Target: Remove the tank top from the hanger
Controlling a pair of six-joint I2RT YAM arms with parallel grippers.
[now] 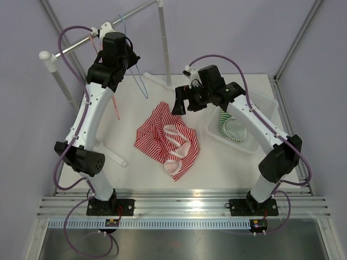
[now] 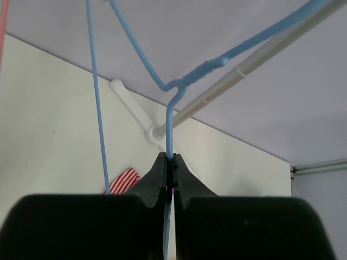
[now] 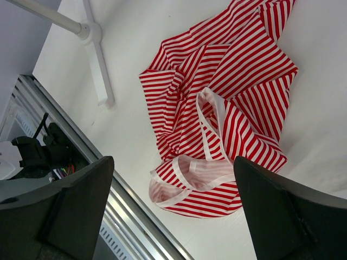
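Note:
The red-and-white striped tank top (image 1: 169, 140) lies crumpled on the white table, off the hanger; it also shows in the right wrist view (image 3: 222, 103). The blue wire hanger (image 2: 173, 86) hangs from the rail (image 1: 116, 24) with nothing on it. My left gripper (image 2: 171, 158) is shut on the hanger's shoulder wire, up by the rail in the top view (image 1: 120, 57). My right gripper (image 1: 179, 106) is open and empty, raised above the tank top's far edge; its fingers (image 3: 70, 206) frame the cloth.
A white rack with a rail (image 2: 255, 59) and floor feet (image 3: 95, 54) stands at the back left. A clear bin (image 1: 238, 132) holding a green-striped garment sits at the right. A pink hanger (image 1: 116, 105) hangs by the left arm.

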